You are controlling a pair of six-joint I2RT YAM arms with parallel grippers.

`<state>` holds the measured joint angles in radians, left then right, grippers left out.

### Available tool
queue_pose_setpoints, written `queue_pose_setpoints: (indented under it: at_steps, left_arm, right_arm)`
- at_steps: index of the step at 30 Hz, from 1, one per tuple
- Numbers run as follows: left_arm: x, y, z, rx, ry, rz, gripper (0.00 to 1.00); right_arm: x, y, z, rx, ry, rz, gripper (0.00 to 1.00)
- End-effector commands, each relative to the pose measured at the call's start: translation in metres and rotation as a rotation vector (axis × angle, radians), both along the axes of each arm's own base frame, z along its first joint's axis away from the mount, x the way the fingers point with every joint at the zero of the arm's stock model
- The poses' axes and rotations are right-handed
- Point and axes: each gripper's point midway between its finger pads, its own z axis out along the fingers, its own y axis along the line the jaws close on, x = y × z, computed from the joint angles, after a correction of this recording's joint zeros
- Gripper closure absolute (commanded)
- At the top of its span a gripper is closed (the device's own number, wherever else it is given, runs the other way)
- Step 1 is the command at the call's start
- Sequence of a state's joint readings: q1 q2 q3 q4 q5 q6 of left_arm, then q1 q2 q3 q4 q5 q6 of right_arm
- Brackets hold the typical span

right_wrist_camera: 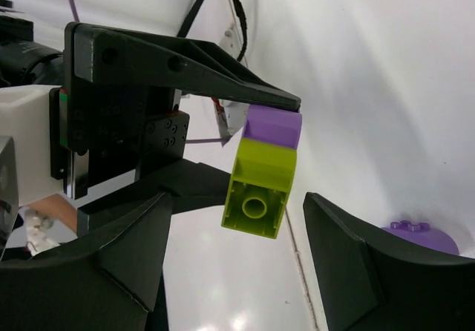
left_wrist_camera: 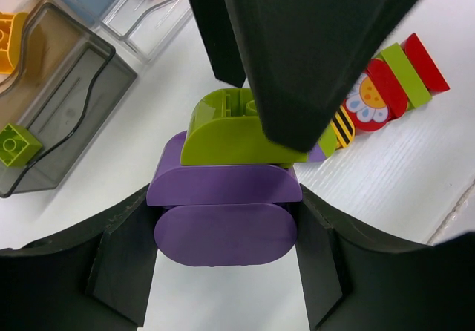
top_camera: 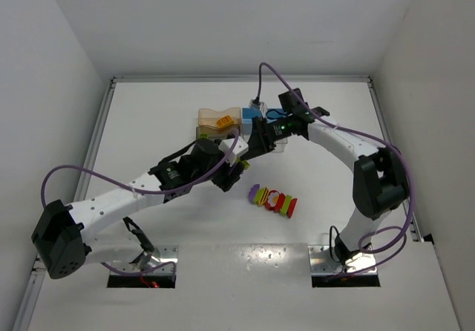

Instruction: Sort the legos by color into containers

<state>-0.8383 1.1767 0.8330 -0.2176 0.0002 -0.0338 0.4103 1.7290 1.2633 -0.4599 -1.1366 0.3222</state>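
Two arms meet at one stuck clump of legos [top_camera: 240,165].

From the top, we see the left gripper [top_camera: 234,170] and right gripper [top_camera: 251,151] nose to nose just in front of the containers [top_camera: 208,114], with a row of joined legos [top_camera: 272,200] lying near. In the left wrist view, our left fingers [left_wrist_camera: 119,264] are clamped on the rounded ends of two stacked purple legos [left_wrist_camera: 223,197], with a lime green brick [left_wrist_camera: 223,130] studded on top. The right wrist view shows the right fingers [right_wrist_camera: 356,249] spread wide either side of that green brick, not touching it. The pieces are hard, glossy plastic. We judge them light and rigid, and the curved face slippery, so the flat sides are the place to pinch.
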Motion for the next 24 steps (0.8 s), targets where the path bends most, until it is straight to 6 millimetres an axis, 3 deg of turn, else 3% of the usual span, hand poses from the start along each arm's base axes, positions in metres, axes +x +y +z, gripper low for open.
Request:
queue_pose_setpoints:
  at_steps: [1, 4, 9, 13, 20, 23, 24]
  left_arm:
    - [0.009, -0.015, 0.022, -0.047, -0.062, -0.016, 0.97]
    - [0.014, -0.018, 0.019, -0.033, -0.066, -0.013, 0.97]
    - [0.019, -0.023, 0.023, -0.036, -0.079, -0.018, 0.97]
    - [0.021, -0.023, 0.025, -0.041, -0.090, -0.009, 0.97]
    - [0.022, -0.022, 0.025, -0.043, -0.087, 0.003, 0.97]
    - [0.024, -0.021, 0.025, -0.039, -0.091, 0.013, 0.97]
    - [0.025, -0.018, 0.029, -0.042, -0.101, 0.023, 0.97]
  right_arm:
    - [-0.004, 0.008, 0.012, 0.003, -0.077, 0.039, 0.28]
    - [-0.012, 0.012, 0.012, 0.010, -0.076, 0.068, 0.28]
    - [-0.020, 0.012, 0.006, 0.007, -0.056, 0.086, 0.43]
    - [-0.023, 0.011, 0.006, 0.010, -0.058, 0.100, 0.43]
    - [-0.027, 0.012, 0.008, 0.038, -0.035, 0.122, 0.68]
    - [-0.030, 0.012, 0.010, 0.062, -0.026, 0.139, 0.85]
    - [-0.031, 0.012, 0.008, 0.063, -0.028, 0.139, 0.96]
